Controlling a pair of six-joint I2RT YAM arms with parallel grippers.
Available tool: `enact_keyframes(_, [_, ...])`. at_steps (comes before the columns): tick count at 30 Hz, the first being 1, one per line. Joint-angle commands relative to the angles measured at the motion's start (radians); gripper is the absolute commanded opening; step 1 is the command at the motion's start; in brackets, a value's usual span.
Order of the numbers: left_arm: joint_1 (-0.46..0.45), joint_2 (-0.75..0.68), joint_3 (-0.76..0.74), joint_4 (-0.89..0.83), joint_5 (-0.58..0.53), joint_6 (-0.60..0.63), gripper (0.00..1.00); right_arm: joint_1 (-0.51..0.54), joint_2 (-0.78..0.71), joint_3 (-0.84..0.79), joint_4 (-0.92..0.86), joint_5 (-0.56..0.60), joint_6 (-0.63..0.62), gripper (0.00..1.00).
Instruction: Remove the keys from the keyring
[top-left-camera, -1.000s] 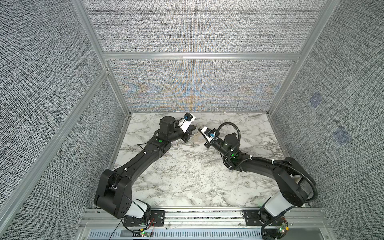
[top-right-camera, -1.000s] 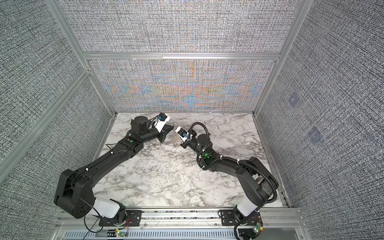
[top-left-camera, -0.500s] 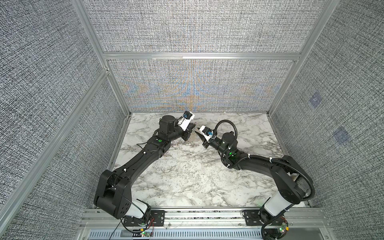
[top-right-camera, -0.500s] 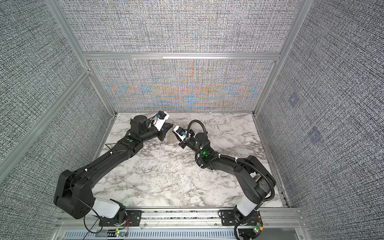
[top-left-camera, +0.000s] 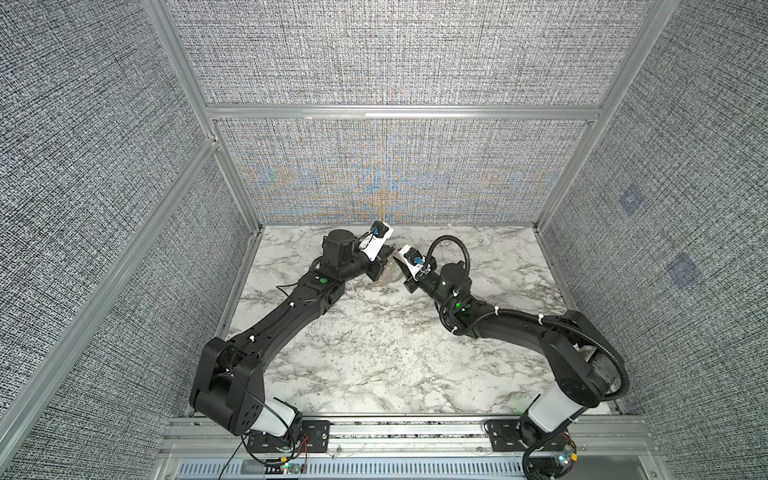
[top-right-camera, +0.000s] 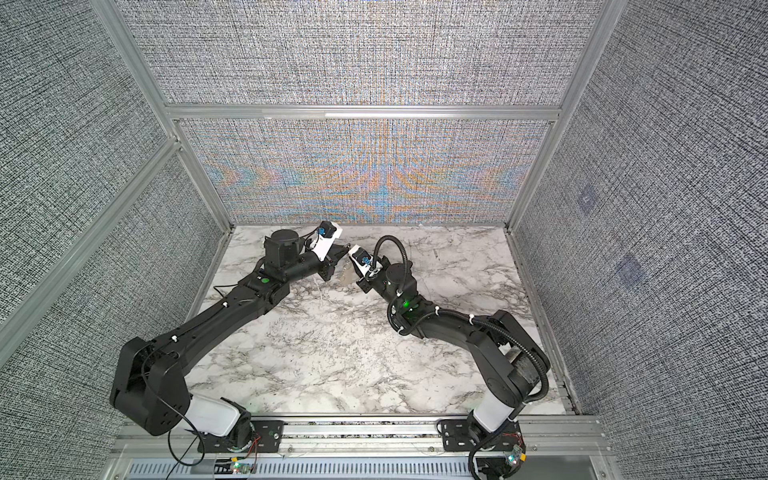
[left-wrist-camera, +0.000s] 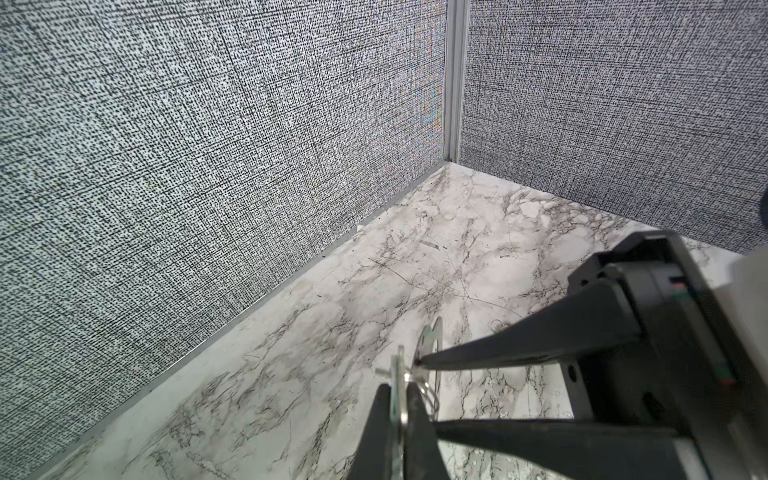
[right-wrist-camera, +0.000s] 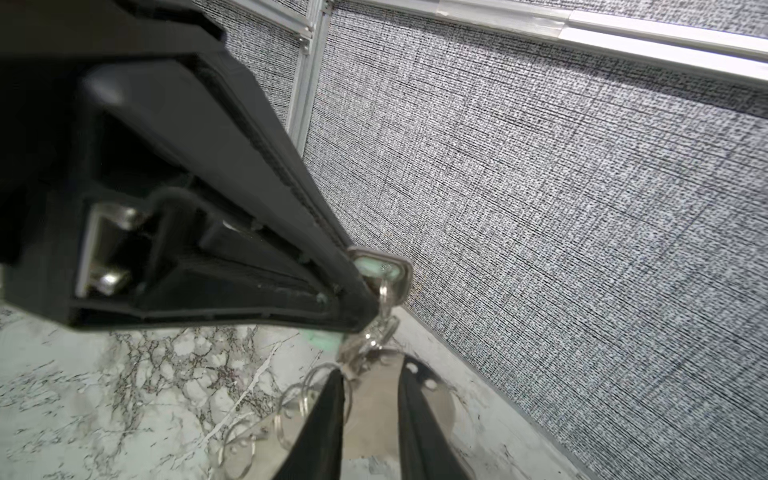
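My two arms meet tip to tip over the back middle of the marble table (top-left-camera: 374, 353), close to the back wall. My left gripper (left-wrist-camera: 397, 388) has its jaws pressed together on a thin silver key (right-wrist-camera: 397, 270) with pale green on its head, and it holds the key clear of the table.

Just below that key hangs a tangle of small silver pieces and thin wire rings (right-wrist-camera: 299, 395). They lead to the keyring (right-wrist-camera: 374, 415), a flat silver metal piece with small holes.

My right gripper (right-wrist-camera: 370, 370) has its jaws apart. The keyring lies across behind both fingers and shows in the gap between them. In the left wrist view, one right fingertip (left-wrist-camera: 419, 360) touches the keyring's edge.

In both top views the bunch is only a small pale patch between the two grippers.
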Motion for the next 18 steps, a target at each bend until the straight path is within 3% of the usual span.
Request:
enact_keyframes(1, [-0.006, 0.001, 0.01, -0.001, -0.004, 0.009, 0.0, 0.005, -0.002, 0.008, -0.003, 0.055, 0.002, 0.24])
enact_keyframes(18, [-0.018, -0.004, 0.015, -0.013, -0.011, 0.02, 0.0, 0.011, -0.007, 0.036, -0.025, 0.057, -0.009, 0.18])
